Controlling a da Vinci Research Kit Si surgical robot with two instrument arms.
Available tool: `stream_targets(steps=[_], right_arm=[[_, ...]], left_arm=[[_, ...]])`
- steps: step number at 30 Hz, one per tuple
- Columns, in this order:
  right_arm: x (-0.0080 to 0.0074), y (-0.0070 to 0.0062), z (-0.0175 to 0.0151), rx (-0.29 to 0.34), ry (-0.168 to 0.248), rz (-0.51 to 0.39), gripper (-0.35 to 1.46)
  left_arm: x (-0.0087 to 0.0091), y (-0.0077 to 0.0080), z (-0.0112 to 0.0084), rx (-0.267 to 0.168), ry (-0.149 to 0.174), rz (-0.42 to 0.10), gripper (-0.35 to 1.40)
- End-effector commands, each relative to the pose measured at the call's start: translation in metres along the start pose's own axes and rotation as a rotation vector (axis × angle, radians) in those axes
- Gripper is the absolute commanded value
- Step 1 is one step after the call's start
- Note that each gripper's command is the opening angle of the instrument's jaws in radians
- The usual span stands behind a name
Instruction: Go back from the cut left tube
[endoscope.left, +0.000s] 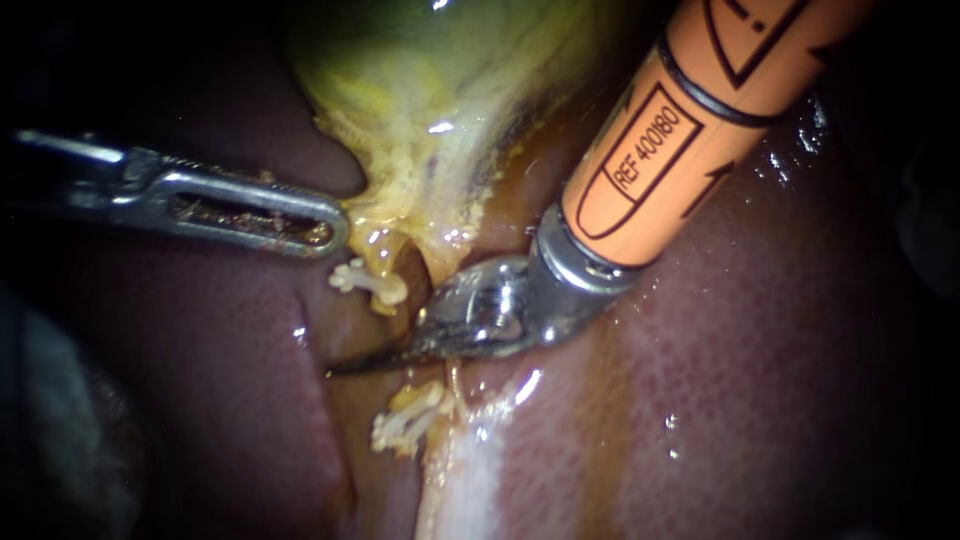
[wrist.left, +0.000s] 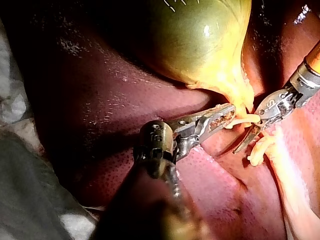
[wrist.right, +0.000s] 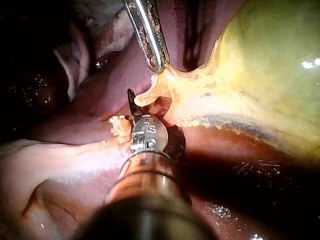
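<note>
The left tube is cut in two: a pale upper stump (endoscope.left: 372, 283) hangs from the neck of the yellow-green gallbladder (endoscope.left: 430, 80), and a frayed lower stump (endoscope.left: 405, 422) lies on the liver (endoscope.left: 760, 380). My right instrument (endoscope.left: 340, 368), on an orange shaft, points its curved blades between the two stumps, and the blades lie together. My left instrument (endoscope.left: 335, 235) is shut on the yellow tissue at the gallbladder's neck. In the right wrist view the blade tip (wrist.right: 131, 97) sits beside the upper stump (wrist.right: 147, 97), with the left instrument (wrist.right: 156, 64) just ahead of it.
A pale band of tissue (endoscope.left: 470, 480) runs down from the lower stump. Dark red liver surrounds the site on both sides. White cloth (wrist.left: 15, 100) lies beyond the liver's edge in the left wrist view.
</note>
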Motion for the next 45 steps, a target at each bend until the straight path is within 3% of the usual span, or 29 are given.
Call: stream_targets(steps=[1,2,3,7,9,12,21,24,30,37,45], right_arm=[[0.0,0.0,0.0,-0.01,0.007,0.0,-0.35],[0.0,0.0,0.0,-0.03,0.021,0.0,-0.32],[0.0001,0.0,-0.0001,-0.052,0.036,0.0,0.02],[0.0003,0.0,-0.0003,-0.095,0.068,0.008,0.83],[0.0004,-0.0001,-0.0003,-0.101,0.072,0.009,1.03],[0.0005,-0.0001,-0.0002,-0.11,0.078,0.01,1.18],[0.0012,-0.001,-0.0013,-0.128,0.095,-0.024,1.3],[0.0017,-0.002,-0.0028,-0.166,0.126,-0.057,1.37],[0.0023,-0.0035,-0.0068,-0.245,0.119,-0.122,1.44],[0.0005,-0.0051,-0.0122,-0.299,0.132,-0.162,1.44],[-0.0022,-0.0059,-0.0174,-0.361,0.145,-0.216,1.44]], left_arm=[[0.0,-0.0001,0.0,0.0,0.0,0.0,-0.35],[0.0,-0.0001,0.0,0.0,0.0,0.0,-0.35],[0.0,-0.0001,0.0,-0.001,-0.001,0.0,-0.35],[0.0001,-0.0003,0.0,-0.001,-0.001,0.0,-0.35],[0.0001,-0.0004,0.0,-0.001,-0.001,0.001,-0.35],[0.0001,-0.0005,0.0,-0.001,-0.001,0.001,-0.35],[0.0001,-0.0009,-0.0001,0.0,0.0,0.002,-0.35],[0.0001,-0.0012,-0.0003,0.001,0.001,0.003,-0.35],[0.0002,-0.0015,-0.0005,0.003,0.002,0.003,-0.35],[0.0002,-0.0016,-0.0005,0.002,0.001,0.003,-0.35],[0.0001,-0.0018,-0.0006,0.002,0.001,0.004,-0.35]])
